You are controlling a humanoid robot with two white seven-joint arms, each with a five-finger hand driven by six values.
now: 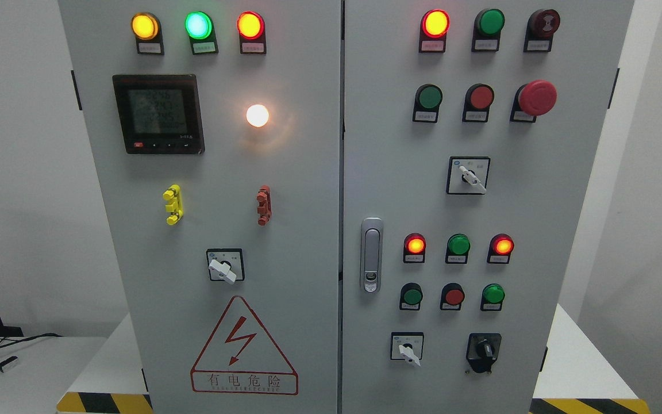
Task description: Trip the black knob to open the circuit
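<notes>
You faced a grey cabinet with two doors, standing on a white bench. The left door carried a meter, a glowing white lamp and a red warning triangle. The right door held rows of lamps and buttons, a silver latch and, at its lower right, the black knob. Neither hand was in view, so you could not tell their state.

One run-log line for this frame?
hands: none in view | black knob: lower right of right door, untouched | stage: reach not started
</notes>
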